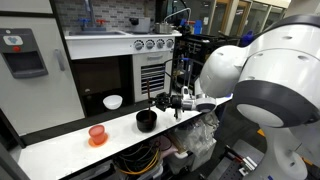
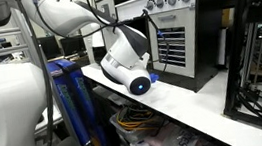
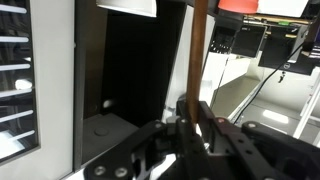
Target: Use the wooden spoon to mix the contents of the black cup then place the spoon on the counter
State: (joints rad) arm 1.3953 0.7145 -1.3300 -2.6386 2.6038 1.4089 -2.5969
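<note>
In an exterior view, the black cup is standing on the counter. The gripper is hovering just beside it at about 1 o'clock, a little above its rim. The spoon is upright in the gripper, and its lower end is reaching into the cup. An orange cup is sitting at 8 o'clock from the black cup, and a white bowl at 10 o'clock.

In an exterior view from the opposite end, the arm is leaning over the counter and hiding the gripper, spoon and cup.

In the wrist view, the gripper is clamping the spoon. Its jaws are pressing on the handle from both sides. The reddish-brown handle is running straight toward 12 o'clock from the fingers and leaving the frame at the top. The cup is not showing here.
</note>
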